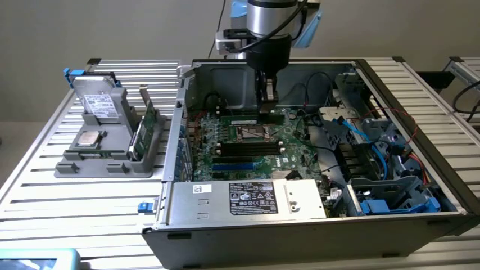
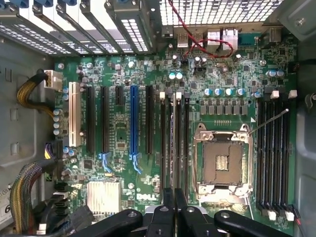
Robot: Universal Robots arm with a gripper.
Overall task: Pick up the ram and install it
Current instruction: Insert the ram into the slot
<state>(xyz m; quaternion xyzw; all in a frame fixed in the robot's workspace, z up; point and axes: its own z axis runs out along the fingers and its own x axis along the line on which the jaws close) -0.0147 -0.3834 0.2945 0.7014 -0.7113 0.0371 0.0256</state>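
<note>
Arm: one, upright, reaching straight down into the open case.
Tool: closed on the ram.
Ram: one, edge-on, just beside the socket.
Slots: four empty, across the socket from the ram.

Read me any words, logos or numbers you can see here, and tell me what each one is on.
"DELL": white print on the motherboard, in the wrist view.
Label on the power supply: print too small to read.
Label on the hard drive: too small to read.
</note>
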